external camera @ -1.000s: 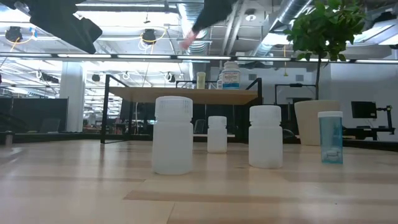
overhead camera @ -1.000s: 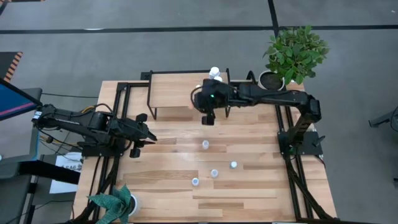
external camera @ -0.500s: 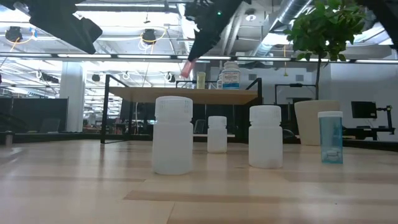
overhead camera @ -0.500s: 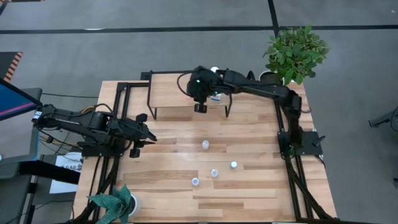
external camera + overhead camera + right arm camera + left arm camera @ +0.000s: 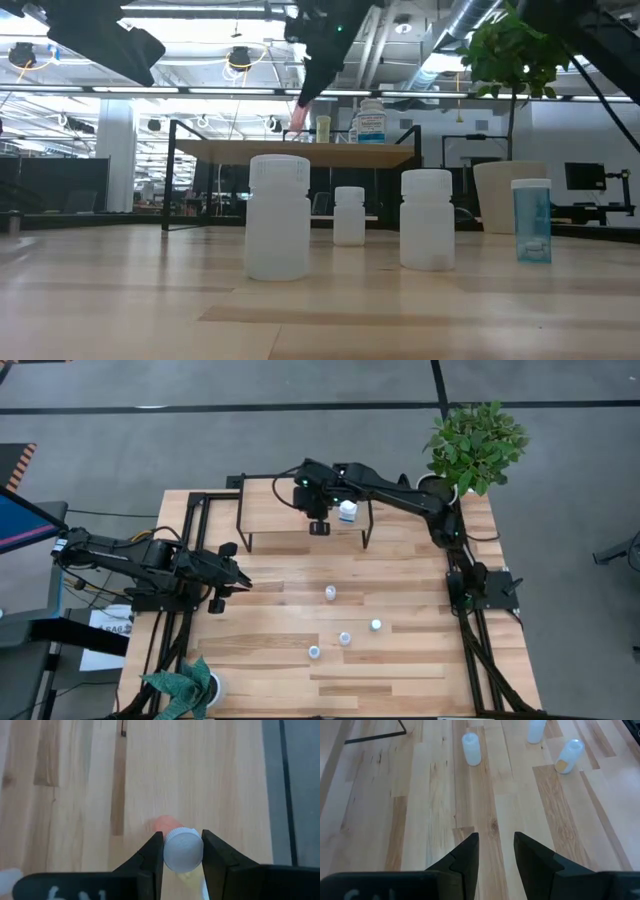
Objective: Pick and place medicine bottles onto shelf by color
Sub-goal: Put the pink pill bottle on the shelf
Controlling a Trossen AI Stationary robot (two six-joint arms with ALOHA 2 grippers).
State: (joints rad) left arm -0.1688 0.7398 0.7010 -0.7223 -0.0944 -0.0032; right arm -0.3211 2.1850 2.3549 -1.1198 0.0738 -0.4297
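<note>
The right end effector (image 5: 183, 851) grips a white-capped bottle (image 5: 183, 853) above the shelf (image 5: 275, 505). The left end effector (image 5: 495, 852) is partly open and empty over the desk (image 5: 420, 670).

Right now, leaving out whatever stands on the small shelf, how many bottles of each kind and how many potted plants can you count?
Plain white bottles on the tabletop: 3
See-through blue bottle on the tabletop: 1
White-capped bottle in the right gripper: 1
Potted plants: 2
Total: 7

Three white bottles (image 5: 330, 592) and a see-through blue one stand on the table; others, seemingly three, on the shelf (image 5: 275, 505).
</note>
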